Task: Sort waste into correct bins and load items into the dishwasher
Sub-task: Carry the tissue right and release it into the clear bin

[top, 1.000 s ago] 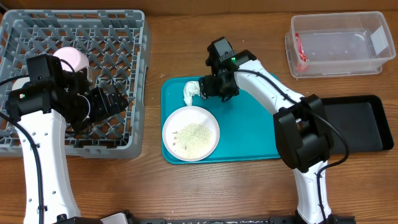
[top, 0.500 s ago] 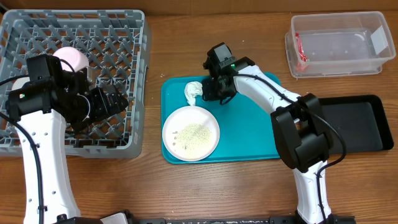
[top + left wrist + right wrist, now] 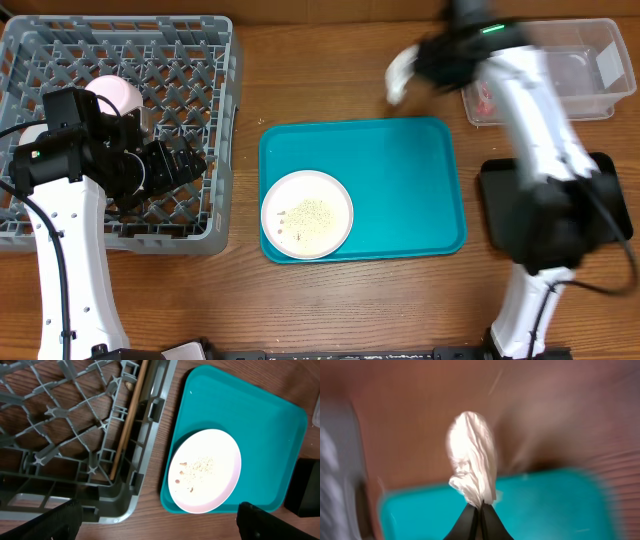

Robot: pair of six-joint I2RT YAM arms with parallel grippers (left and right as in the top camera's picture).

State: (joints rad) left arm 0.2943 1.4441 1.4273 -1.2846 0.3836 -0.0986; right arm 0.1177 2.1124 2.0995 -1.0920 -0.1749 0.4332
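**A:** Right tool (image 3: 479,508) is pinched shut on the crumpled white tissue (image 3: 472,455), which is held in the air just past the teal tray's (image 3: 400,190) twelve o'clock edge.

**B:** Which step is this?

**A:** Sorting waste, I'd judge. Next it needs carrying over the clear tub (image 3: 590,105) at one o'clock, then releasing. Left tool (image 3: 185,163) hangs open over the dish rack (image 3: 120,40) at nine o'clock.

Closes the right pincer (image 3: 480,506) on the crumpled white tissue (image 3: 399,72), pinching its lower end. Lifts it clear of the back left corner of the teal tray (image 3: 400,190) and swings it back and rightward, above bare bench (image 3: 330,80) near the clear tub (image 3: 560,70). Smears with motion blur in overhead and right wrist views, sharp half a second ago.
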